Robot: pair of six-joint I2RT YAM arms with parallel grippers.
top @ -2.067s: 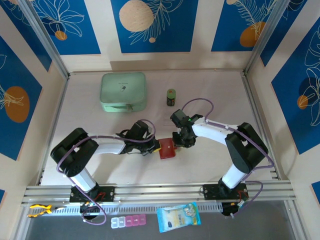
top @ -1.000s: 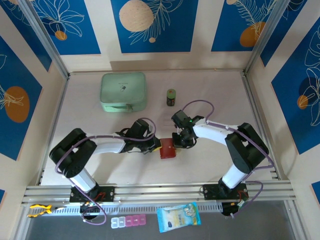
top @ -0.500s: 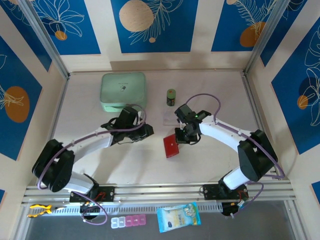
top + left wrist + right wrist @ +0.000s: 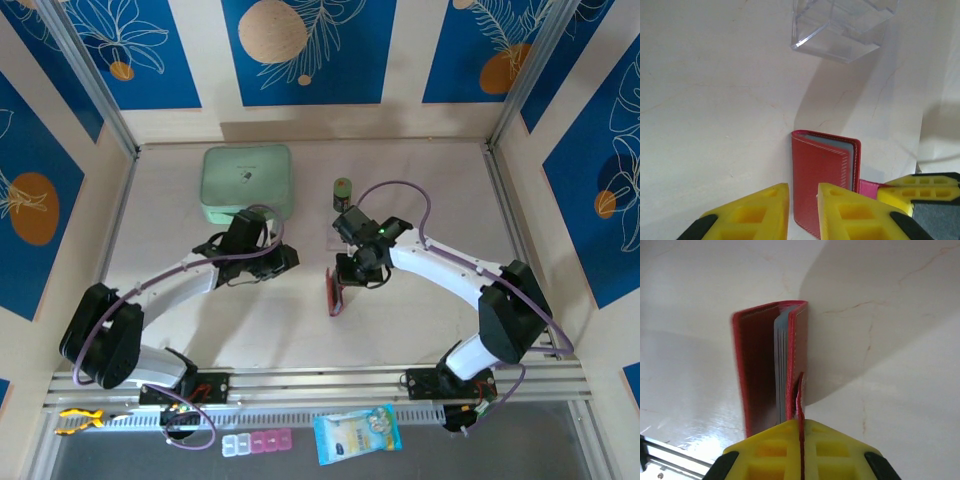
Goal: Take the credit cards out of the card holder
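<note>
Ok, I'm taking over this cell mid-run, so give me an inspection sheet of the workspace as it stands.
Surface: pale table, no spills seen.
Job's things: red holder held edge-on, covers slightly apart; loose cards: nothing seen.
Clutter: mint case, green can, clear tray; pill box and blue packet beyond the front rail.
Grippers: right gripper shut on the holder's tab; left gripper slightly open, holding nothing, near the holder.
Cables: purple cables loop above both arms, off the table things.
Surroundings: blue-patterned walls, metal frame.
</note>
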